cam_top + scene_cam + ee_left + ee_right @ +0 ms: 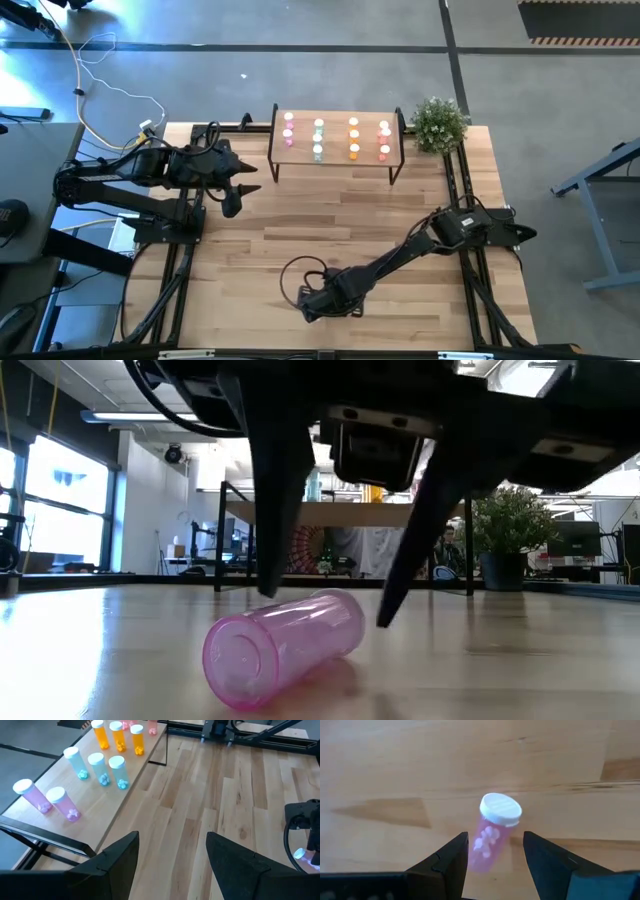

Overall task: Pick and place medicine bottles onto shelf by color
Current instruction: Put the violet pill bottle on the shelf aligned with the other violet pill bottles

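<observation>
A pink medicine bottle with a white cap lies on its side on the table near the front edge. My right gripper hangs over it, pointing steeply down and open. One finger stands on each side of the bottle's body, and I see no touch. In the high view the gripper hides the bottle. The shelf stands at the far edge with upright bottles in columns: pink, pale green, orange and salmon-red. My left gripper waits open, left of the shelf.
A potted plant stands at the shelf's right end. A black cable loop sticks out from my right gripper. Bare wood lies between the shelf and the lying bottle. Black frame rails run along both side edges of the table.
</observation>
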### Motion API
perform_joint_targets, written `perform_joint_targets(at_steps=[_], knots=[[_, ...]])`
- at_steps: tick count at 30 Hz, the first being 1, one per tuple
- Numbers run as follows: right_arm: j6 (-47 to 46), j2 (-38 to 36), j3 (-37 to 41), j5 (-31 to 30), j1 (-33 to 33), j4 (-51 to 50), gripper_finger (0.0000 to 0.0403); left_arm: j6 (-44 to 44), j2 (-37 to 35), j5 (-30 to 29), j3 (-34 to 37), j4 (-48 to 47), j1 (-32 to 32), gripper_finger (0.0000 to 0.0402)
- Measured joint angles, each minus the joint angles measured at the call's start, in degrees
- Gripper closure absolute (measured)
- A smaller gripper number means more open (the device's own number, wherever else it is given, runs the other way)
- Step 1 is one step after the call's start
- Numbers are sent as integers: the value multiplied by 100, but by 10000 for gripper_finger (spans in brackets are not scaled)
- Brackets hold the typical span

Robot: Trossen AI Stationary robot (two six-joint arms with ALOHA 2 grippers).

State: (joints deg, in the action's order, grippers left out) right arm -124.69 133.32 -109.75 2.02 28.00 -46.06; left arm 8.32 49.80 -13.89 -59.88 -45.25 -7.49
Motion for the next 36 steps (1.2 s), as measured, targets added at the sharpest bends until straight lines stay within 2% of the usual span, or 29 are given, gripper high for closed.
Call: perform_joint_targets(at_steps=[13,23,27,32,36], knots=[[62,170,0,56,-122,-88,225,0,0,-2,0,1,0,181],[204,170,0,23,-124,-166,301,-51,0,-9,0,0,0,181],[488,170,0,-46,-128,-151,319,-103,0,-11,0,0,0,181],[883,118,-79,-712,-144,-188,317,-102,-12,199,0,0,0,181],[1404,98,-465,-1326,-245,-270,317,-92,-104,503,0,1,0,181]])
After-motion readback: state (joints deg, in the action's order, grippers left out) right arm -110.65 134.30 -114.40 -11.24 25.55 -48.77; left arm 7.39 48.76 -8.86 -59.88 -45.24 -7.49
